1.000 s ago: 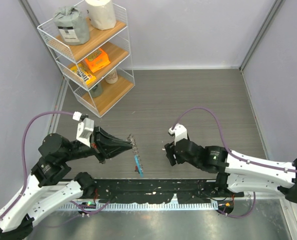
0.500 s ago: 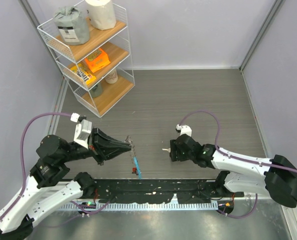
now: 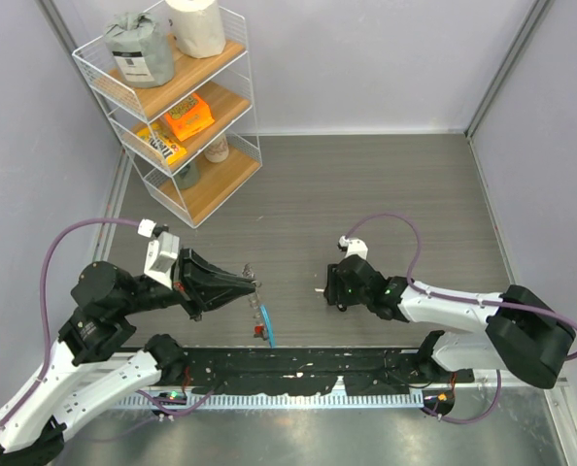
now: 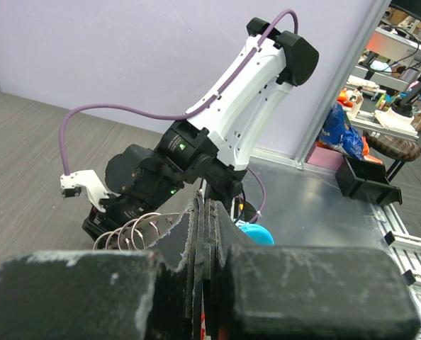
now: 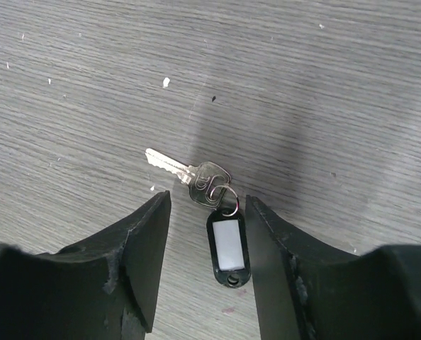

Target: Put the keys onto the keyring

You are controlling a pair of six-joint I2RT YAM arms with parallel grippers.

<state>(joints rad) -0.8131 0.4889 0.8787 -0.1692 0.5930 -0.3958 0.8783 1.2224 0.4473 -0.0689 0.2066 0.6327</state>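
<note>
The key (image 5: 171,165) is shiny metal, its tag (image 5: 228,248) glossy plastic, the tabletop (image 5: 324,85) matt woodgrain.

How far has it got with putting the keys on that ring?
Done: the left gripper is shut on the keyring, blue tag hanging below it. In hand: the right gripper hangs open over a loose key with a black tag on the table, a finger either side, not gripping. Left: grasp that key and thread it onto the keyring.

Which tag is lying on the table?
The black tag with a white insert, ringed to the single key; the blue tag hangs on the keyring in the left gripper.
</note>
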